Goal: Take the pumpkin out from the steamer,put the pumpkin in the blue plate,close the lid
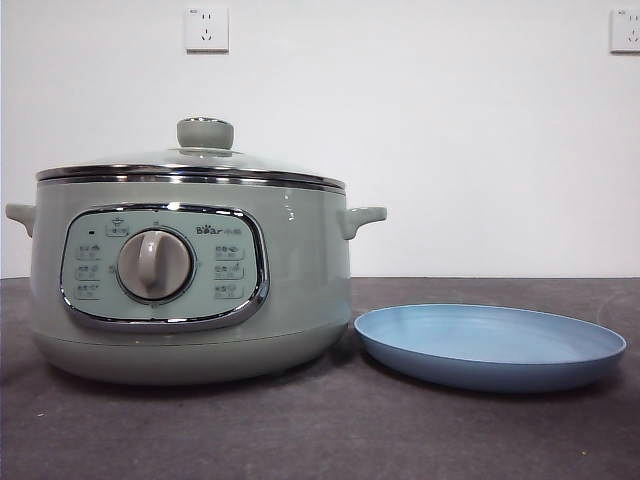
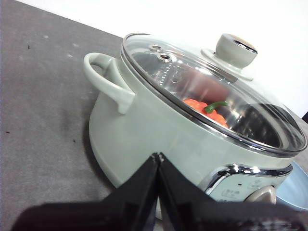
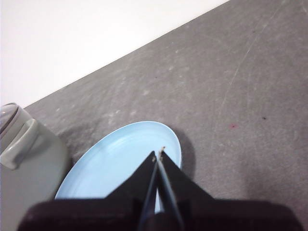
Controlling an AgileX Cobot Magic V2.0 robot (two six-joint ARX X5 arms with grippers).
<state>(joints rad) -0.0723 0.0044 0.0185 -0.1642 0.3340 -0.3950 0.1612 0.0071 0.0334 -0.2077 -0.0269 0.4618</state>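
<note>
The steamer (image 1: 190, 285) is seen standing on the dark grey counter (image 1: 320, 430), with its chrome-framed panel and grey dial (image 1: 155, 265) turned toward the front view. The lid (image 1: 195, 160) is seated on the steamer's chrome rim, its pale green knob (image 1: 205, 132) upright on top. Through the glass of the lid, in the left wrist view, the pumpkin (image 2: 204, 109) is seen lying inside the steamer, orange-red with its green stem (image 2: 215, 105) showing. The blue plate (image 1: 490, 345) is set on the counter just beside the steamer, on the side of one of the pot's handles (image 1: 360, 218); whether plate and pot touch cannot be told. Nothing is seen lying on the plate.

The left end effector (image 2: 158, 156) is held near the steamer's side wall, below the rim, its two black jaws pressed together with nothing between them. The right end effector (image 3: 159, 155) is held above the blue plate, its jaws likewise pressed together and holding nothing. Neither arm is visible in the front view. Two wall sockets (image 1: 206, 29) are seen on the white wall behind.
</note>
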